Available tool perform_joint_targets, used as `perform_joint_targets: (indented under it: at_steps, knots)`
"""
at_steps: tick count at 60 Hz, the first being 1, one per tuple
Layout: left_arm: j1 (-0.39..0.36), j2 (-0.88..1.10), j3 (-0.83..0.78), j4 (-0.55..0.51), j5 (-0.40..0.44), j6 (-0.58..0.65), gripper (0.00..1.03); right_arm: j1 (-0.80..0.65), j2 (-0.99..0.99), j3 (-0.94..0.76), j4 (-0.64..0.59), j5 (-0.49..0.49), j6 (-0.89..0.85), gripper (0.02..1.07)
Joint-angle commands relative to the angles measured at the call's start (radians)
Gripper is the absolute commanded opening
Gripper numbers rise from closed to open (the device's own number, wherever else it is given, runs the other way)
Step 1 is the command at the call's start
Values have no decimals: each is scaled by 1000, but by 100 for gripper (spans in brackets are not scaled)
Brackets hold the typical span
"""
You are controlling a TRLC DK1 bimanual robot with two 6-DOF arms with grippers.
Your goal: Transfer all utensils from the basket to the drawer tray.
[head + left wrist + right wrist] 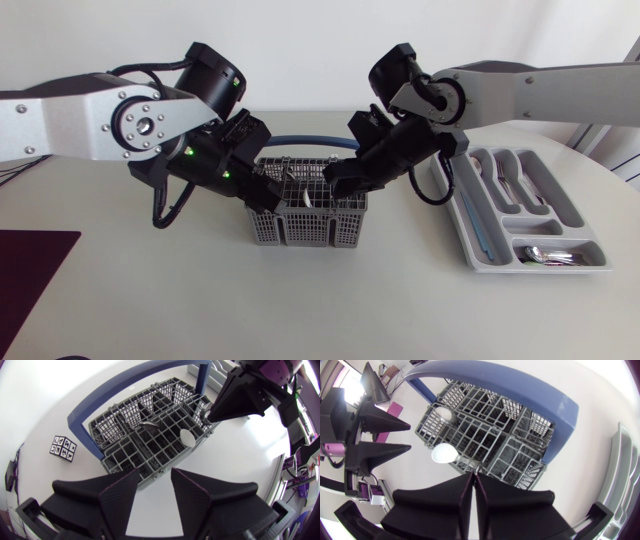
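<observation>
Two cautions suit the step in hand, which I judge to be lifting a utensil out of the basket (305,222): the right jaws, over the basket at the centre of the frame in the head view, should rise straight up so nothing catches the lattice walls or the blue handle (300,140), and only then swing toward the drawer tray (470,240) at the frame's right; the left jaws do best just beside the basket's left wall, ready to steady it if it lifts.

The right jaws are pressed together at the basket's rim; whether a thin handle is pinched between them I cannot tell; the left jaws stand apart, holding nothing.

The basket is a grey plastic lattice of square compartments on the pale desk (150,300); a spoon (443,452) stands bowl-up just ahead of the right jaws; a second spoon (445,414) sits farther in; the tray already holds cutlery.
</observation>
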Motion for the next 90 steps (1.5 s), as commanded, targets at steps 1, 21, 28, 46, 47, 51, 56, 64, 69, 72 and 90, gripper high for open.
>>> perform_joint_targets:
  at_steps: [1,21,28,46,47,51,56,64,69,72,90]
  knots:
    - [-4,-21,-21,6,2,19,47,-4,-48,32,-7,-21,24,7]
    - [-15,-18,-25,9,2,19,47,-27,-98,92,-84,-100,27,7]
    - [-15,-14,-28,17,2,17,47,-39,-112,107,-98,-123,36,7]
    - [-21,-5,-32,23,2,17,47,-53,-137,179,-158,-155,53,7]
    - [-21,-5,-32,23,2,17,47,-53,-138,179,-159,-156,53,7]
    - [-23,-5,-30,23,2,19,47,-68,-160,171,-168,-167,52,7]
    - [-21,-11,-33,23,2,22,47,-123,-210,156,-221,-181,1,7]
    - [-16,-30,-41,23,3,42,47,-310,-299,115,-345,-199,-166,7]
    - [-6,-36,-39,23,8,50,47,-459,-348,59,-420,-190,-306,7]
    - [-3,-34,-38,29,11,51,47,-536,-360,26,-435,-176,-365,7]
    - [-30,-19,-36,52,14,47,47,-906,-308,-266,-165,124,-652,7]
